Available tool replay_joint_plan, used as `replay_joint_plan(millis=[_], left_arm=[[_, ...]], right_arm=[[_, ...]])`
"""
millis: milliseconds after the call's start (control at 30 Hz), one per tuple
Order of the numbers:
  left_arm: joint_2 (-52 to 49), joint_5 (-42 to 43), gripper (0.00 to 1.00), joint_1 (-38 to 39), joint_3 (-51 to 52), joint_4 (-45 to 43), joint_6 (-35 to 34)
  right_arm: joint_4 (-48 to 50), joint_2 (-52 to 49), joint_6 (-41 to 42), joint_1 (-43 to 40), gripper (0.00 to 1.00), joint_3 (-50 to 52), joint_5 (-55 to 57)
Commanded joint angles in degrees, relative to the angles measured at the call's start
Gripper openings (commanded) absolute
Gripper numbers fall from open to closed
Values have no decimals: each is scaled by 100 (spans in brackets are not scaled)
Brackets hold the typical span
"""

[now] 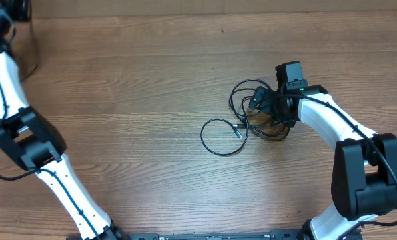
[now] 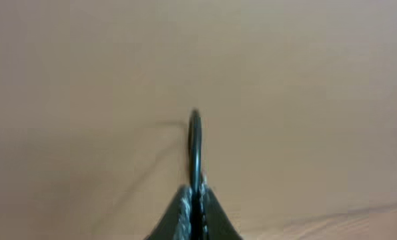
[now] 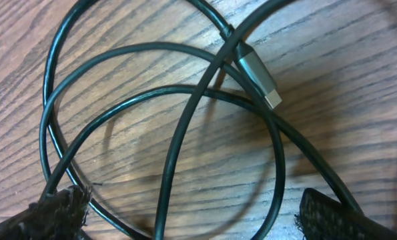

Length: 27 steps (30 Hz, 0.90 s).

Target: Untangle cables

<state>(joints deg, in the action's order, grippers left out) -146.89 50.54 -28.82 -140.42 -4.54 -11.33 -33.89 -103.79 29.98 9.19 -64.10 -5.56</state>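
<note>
Beneath the right gripper (image 3: 191, 217), the cables (image 3: 176, 143) lie on the wood-grain worktop (image 1: 138, 87) as overlapping black loops. In the right wrist view, several strands cross one another between the gripper's two fingers (image 3: 55, 213). A silver-tipped plug (image 3: 258, 77) rests just beyond the fingers, where two strands cross. The right gripper is spread wide, with one finger on each side of the strands. It grips nothing.

In the overhead view, the right gripper (image 1: 259, 103) sits over the dense part of the cables (image 1: 232, 100). One single loop (image 1: 202, 137) extends away from the gripper, toward the middle of the worktop. A second plug (image 1: 239, 131) lies at the near edge of that loop, close to the gripper.

The left arm (image 1: 25, 140) stands well apart from the right gripper, at the opposite side of the worktop. In the left wrist view, the left gripper (image 2: 195, 193) has its fingers pressed together, and a thin black strand (image 2: 195, 143) rises from between them. The view is blurred. Whether this strand is one of the cables cannot be determined.
</note>
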Motion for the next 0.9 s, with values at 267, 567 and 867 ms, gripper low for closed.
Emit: replay_joint_plan(millis=[267,567,867], left_arm=[[11,-2446,4,280,-258,2175,-535],[0,-6111,4,188,-212,4024,-361],[0,-4994,4,315,-170,3956,245]], right_arm=[[-138,-50,26,11,100,39,-13],[-55,-50,26,11,100,39,-11],[-7,-50,28,11,100,39,-13]])
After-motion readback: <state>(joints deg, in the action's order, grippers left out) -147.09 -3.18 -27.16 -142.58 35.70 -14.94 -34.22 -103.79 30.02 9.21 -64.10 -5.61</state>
